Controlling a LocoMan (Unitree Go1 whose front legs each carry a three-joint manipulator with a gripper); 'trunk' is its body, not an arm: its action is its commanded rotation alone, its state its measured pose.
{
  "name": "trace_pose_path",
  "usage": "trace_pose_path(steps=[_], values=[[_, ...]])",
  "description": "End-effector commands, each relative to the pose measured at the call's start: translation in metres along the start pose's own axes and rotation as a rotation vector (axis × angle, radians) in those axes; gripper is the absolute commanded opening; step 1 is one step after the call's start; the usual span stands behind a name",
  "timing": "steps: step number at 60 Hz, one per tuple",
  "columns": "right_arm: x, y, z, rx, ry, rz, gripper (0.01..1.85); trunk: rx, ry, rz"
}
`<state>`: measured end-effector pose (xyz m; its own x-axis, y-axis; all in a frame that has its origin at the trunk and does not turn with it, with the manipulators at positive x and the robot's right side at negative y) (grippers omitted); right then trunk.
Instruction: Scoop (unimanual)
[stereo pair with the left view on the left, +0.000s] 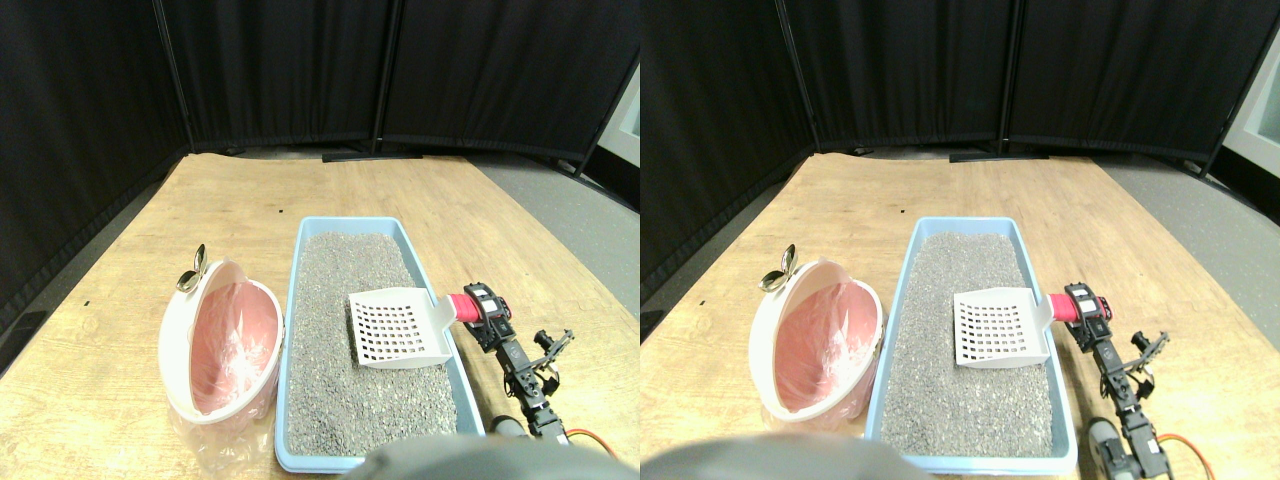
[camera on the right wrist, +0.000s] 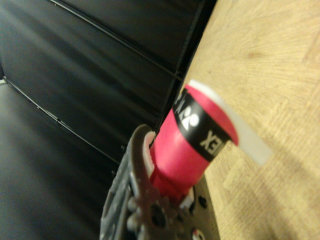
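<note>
A white slotted scoop (stereo pair with the left view on the left: 398, 328) lies flat over the grey litter (stereo pair with the left view on the left: 340, 390), near the right wall of the light blue tray (stereo pair with the left view on the left: 291, 300). Whether it touches the litter is unclear. Nothing shows in the scoop's basket. Its pink wrapped handle (stereo pair with the left view on the left: 462, 306) sticks out over the tray's right rim, and my right gripper (stereo pair with the left view on the left: 484, 308) is shut on it just outside the tray. In the wrist view the pink handle (camera on the right wrist: 192, 145) with a black band sits against the dark jaw, and a loose white strip sticks out at the handle's free end.
A white bin with a pink liner (stereo pair with the left view on the left: 225, 345) stands tilted just left of the tray, with a small shiny metal piece (stereo pair with the left view on the left: 193, 270) at its far rim. Wooden floor (stereo pair with the left view on the left: 250, 190) surrounds everything. Black curtains (stereo pair with the left view on the left: 300, 70) close off the back and left.
</note>
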<state>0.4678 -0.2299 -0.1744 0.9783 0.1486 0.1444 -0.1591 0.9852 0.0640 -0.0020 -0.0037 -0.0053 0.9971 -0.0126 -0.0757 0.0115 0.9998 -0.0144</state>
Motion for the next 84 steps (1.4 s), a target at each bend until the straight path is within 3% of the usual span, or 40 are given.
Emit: trace_pose_path(steps=[1, 11, 32, 46, 65, 79, 80, 81, 84], values=[[0.000, 0.001, 0.030, -0.063, -0.107, 0.028, 0.06, -0.027, 0.004, 0.007], [0.007, 0.000, 0.052, -0.133, -0.140, 0.047, 0.06, -0.044, 0.004, 0.023], [0.037, -0.002, 0.079, -0.274, -0.171, 0.182, 0.06, -0.095, 0.009, 0.074], [0.057, 0.004, 0.098, -0.401, -0.195, 0.246, 0.06, -0.130, 0.023, 0.109], [0.070, 0.011, 0.102, -0.457, -0.170, 0.314, 0.06, -0.163, 0.035, 0.148], [0.074, 0.013, 0.100, -0.535, -0.157, 0.300, 0.31, -0.188, 0.044, 0.178], [0.074, 0.013, 0.100, -0.535, -0.157, 0.300, 0.31, -0.189, 0.045, 0.180], [0.074, 0.015, 0.101, -0.550, -0.156, 0.289, 0.07, -0.191, 0.046, 0.181], [0.074, 0.017, 0.102, -0.583, -0.164, 0.289, 0.08, -0.194, 0.047, 0.184]])
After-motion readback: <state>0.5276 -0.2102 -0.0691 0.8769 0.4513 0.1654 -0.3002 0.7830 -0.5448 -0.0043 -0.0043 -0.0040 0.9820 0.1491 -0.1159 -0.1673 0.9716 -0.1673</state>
